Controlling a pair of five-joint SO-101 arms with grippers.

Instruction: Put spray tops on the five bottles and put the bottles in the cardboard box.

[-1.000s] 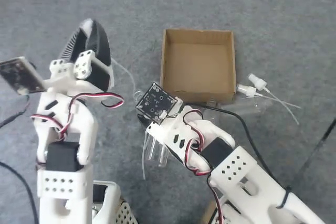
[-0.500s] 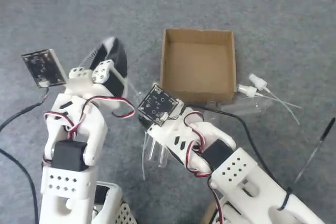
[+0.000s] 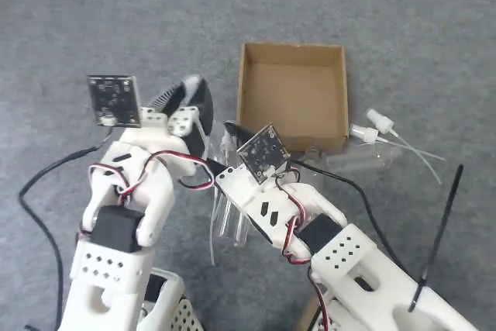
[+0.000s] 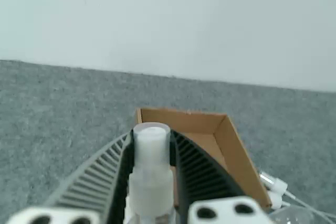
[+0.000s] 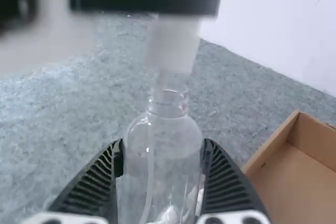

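Observation:
My right gripper [image 5: 163,149] is shut on a clear bottle [image 5: 164,145], held upright. Just over its neck hangs a white spray top [image 5: 172,45], and its thin tube runs down inside the bottle. That spray top [image 4: 151,161] is clamped in my left gripper [image 4: 151,136]. In the high view the left gripper [image 3: 194,108] and the right gripper [image 3: 231,141] meet just left of the cardboard box [image 3: 291,97]. More clear bottles [image 3: 231,218] lie between the arms, and another bottle [image 3: 356,159] lies by the box's near right corner.
Loose spray tops [image 3: 374,125] with long tubes lie right of the box, on the grey carpet [image 3: 434,60]. A black cable [image 3: 360,191] runs over the carpet near the right arm. A pale wall bounds the far side.
The left arm swung right with the spray top, bringing it over the bottle. The right gripper shifted slightly toward the box with its bottle.

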